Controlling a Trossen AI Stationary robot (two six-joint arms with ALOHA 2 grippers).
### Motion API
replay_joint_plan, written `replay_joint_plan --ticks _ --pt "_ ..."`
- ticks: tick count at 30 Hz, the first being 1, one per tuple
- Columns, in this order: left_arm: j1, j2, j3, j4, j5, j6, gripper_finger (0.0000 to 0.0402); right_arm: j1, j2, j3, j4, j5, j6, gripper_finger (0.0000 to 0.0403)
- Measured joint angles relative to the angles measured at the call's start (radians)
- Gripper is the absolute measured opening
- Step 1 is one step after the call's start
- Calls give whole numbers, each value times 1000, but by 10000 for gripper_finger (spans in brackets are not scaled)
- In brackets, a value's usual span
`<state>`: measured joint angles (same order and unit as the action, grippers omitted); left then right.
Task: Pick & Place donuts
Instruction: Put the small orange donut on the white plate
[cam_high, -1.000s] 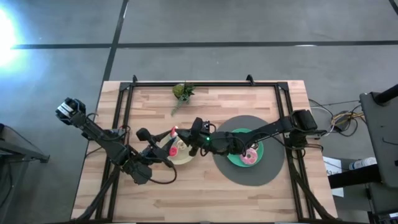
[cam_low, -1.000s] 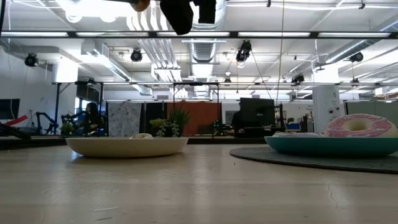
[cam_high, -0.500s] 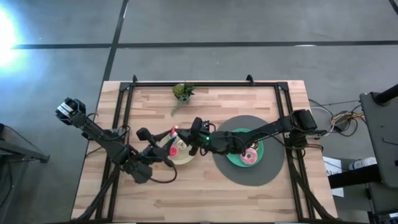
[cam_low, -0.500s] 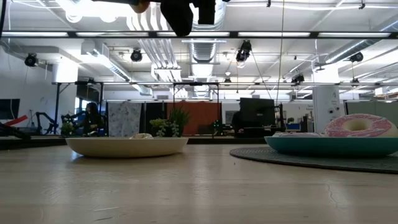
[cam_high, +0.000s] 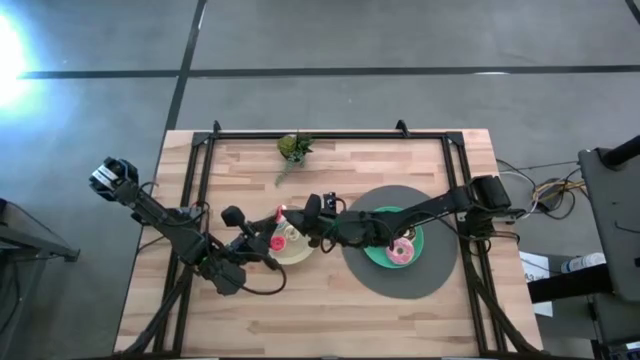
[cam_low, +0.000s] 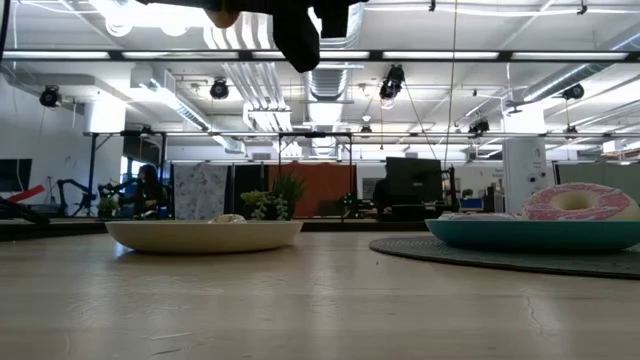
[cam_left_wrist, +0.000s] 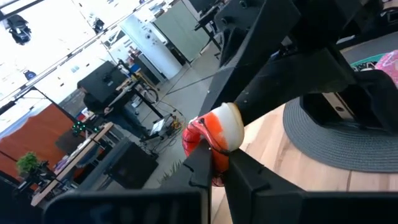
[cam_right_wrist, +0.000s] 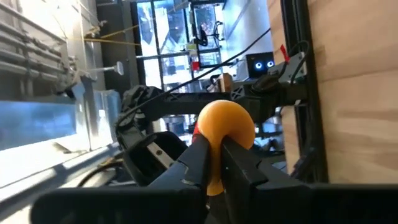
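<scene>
- Left claw (cam_left_wrist: 214, 163) pinches an orange mini donut (cam_left_wrist: 214, 134) above the beige plate (cam_high: 292, 252), lifted for carrying
- Right claw (cam_right_wrist: 214, 163), beside it, is clamped on the same mini donut (cam_right_wrist: 225, 127)

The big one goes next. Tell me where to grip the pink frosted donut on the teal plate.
Come straight down on the pink frosted donut: it lies tilted on the round teal plate, hole up. Put one finger in the hole, one outside, pinching the ring's wall.

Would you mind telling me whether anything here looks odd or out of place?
Yes: both tools meet above the beige plate, and each pinches the same small orange donut. The left tool and right tool holding one donut between them looks odd.
</scene>
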<state>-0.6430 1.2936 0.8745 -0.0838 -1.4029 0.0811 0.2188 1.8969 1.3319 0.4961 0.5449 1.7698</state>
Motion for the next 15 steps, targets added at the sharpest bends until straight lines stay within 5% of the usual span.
replay_joint_plan --ticks 15 --pt "0 0 -13 -31 13 -56 3 -1 -19 -12 -109 -83 -153 188"
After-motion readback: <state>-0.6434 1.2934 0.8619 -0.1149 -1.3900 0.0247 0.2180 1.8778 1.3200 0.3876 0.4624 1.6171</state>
